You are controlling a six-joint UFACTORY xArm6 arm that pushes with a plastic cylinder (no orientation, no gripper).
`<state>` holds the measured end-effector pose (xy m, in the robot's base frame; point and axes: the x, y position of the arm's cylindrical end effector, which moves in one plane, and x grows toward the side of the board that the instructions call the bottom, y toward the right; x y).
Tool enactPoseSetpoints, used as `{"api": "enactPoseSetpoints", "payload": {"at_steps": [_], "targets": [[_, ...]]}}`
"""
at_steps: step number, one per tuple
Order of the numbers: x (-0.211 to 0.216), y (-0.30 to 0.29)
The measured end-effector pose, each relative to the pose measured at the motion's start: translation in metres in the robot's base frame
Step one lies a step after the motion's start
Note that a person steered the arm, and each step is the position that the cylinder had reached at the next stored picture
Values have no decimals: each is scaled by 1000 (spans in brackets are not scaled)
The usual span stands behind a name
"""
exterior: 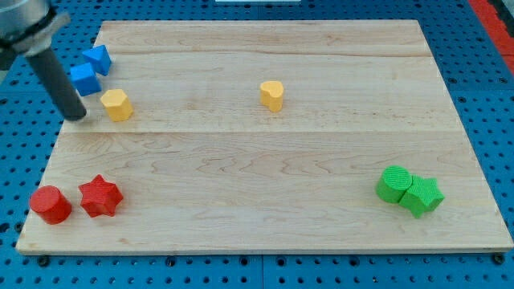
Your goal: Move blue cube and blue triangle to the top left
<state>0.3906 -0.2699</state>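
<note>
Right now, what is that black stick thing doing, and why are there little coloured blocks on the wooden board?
That black stick is the end of a robot arm. It has no hand, so it holds nothing; it only pushes blocks by sliding my tip along the wooden board. There is just one picture, from one camera looking down at the board.

My tip is near the view's top left, just below the blue cube and left of the yellow block. The blue triangle sits right above the cube. Another yellow block is near the top middle. A red cylinder and a red star are at the bottom left. Two green blocks touch at the bottom right.
</note>
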Motion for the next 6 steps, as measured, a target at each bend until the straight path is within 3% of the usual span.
{"api": "enactPoseSetpoints", "payload": {"at_steps": [1,3,4,5,6], "targets": [[-49,-2],[-33,-33],[-65,-30],[-129,-10],[-117,0]]}}
